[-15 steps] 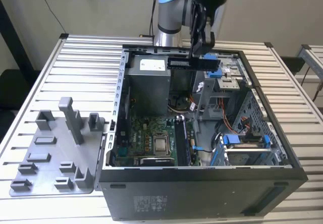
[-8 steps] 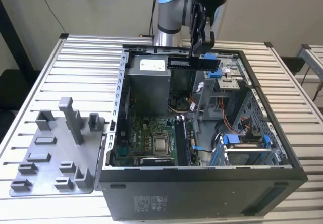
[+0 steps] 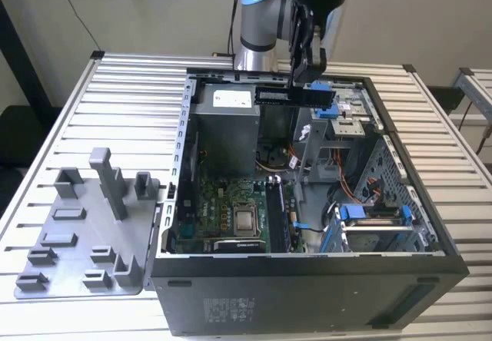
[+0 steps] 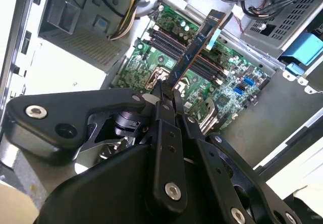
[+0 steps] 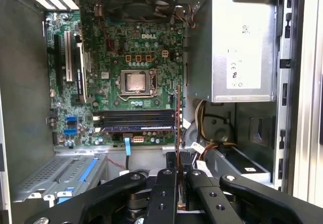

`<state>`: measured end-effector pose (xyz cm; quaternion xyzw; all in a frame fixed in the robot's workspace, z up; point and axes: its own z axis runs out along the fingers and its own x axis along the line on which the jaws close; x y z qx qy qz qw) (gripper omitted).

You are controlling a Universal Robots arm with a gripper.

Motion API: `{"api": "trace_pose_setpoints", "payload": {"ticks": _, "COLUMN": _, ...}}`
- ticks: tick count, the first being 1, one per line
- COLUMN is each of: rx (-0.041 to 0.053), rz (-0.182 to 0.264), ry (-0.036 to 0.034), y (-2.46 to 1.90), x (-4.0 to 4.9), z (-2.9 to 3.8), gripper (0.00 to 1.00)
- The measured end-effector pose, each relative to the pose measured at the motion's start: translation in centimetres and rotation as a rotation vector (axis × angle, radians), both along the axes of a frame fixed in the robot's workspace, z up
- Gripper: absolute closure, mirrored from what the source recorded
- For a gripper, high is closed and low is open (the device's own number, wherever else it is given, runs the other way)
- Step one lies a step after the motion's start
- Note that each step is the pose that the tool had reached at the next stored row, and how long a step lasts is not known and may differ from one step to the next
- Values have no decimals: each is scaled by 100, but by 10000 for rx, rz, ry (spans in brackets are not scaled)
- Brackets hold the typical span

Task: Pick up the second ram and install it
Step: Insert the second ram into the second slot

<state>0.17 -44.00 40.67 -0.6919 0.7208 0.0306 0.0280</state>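
Above the motherboard [image 5: 151, 47], fingers [image 4: 164, 128] pinch the second ram [image 4: 197, 45].

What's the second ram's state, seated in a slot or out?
Out: the gripper holds the second ram in the air above the motherboard, not slotted.

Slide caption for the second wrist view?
Gripper jaws shut on the second ram, held over the motherboard.

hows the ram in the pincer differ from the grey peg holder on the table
The second ram is dark, thin and narrow; the grey holder is pale, broad and pegged. The ram hangs clamped in the pincer above the open case; the holder lies on the table beside it.
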Motion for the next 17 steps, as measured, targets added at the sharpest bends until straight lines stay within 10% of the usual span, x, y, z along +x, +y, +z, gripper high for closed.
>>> {"api": "trace_pose_setpoints", "payload": {"ticks": 17, "rx": 0, "rz": -450, "ry": 0, "y": 0, "x": 0, "z": 0, "gripper": 86}}
